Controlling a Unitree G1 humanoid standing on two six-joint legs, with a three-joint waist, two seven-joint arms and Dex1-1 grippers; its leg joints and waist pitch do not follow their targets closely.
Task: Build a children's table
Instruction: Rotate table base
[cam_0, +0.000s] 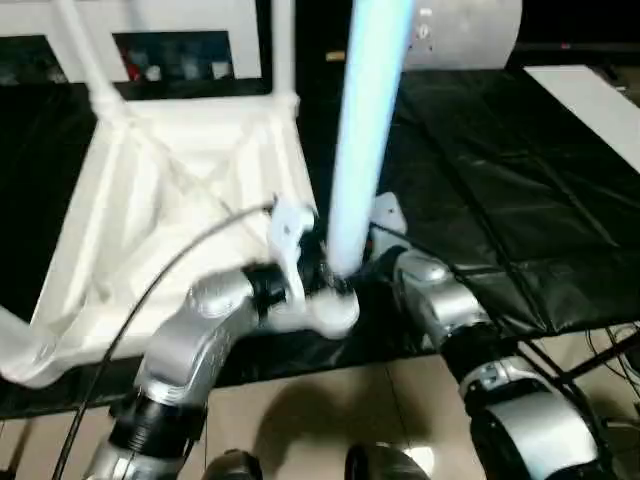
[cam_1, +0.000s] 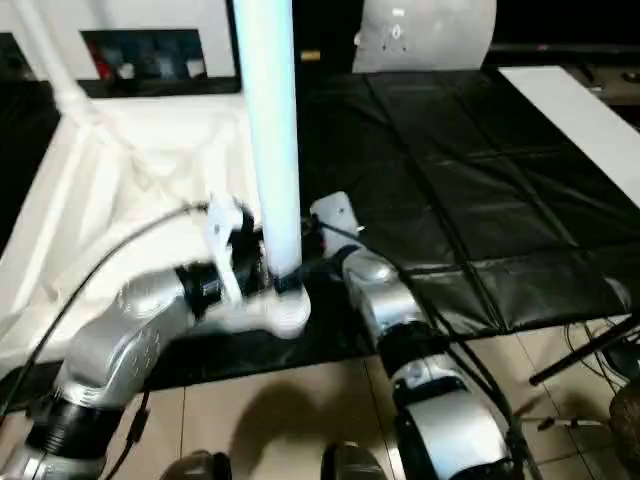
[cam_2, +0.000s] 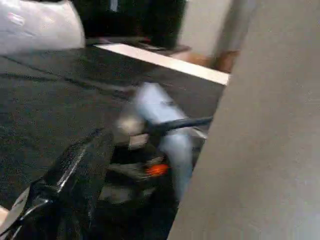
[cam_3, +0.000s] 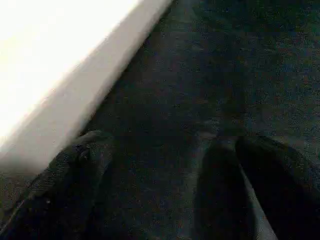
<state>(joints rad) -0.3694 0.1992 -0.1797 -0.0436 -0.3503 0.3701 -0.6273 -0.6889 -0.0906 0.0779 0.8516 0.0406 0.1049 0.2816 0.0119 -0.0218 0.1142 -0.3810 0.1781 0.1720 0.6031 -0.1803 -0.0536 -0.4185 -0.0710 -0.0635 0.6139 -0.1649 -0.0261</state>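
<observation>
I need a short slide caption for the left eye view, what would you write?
Both arms meet at the base of an upright white leg standing in the near corner socket of the upturned table top.

White plastic tabletop lies upside down on black sheet, ribbed underside up, raised rim around edge. White tube leg stands upright at near right corner socket, base at socket, top past frame edge. Two more legs stand at far corners: far left leg, far right leg.
</observation>
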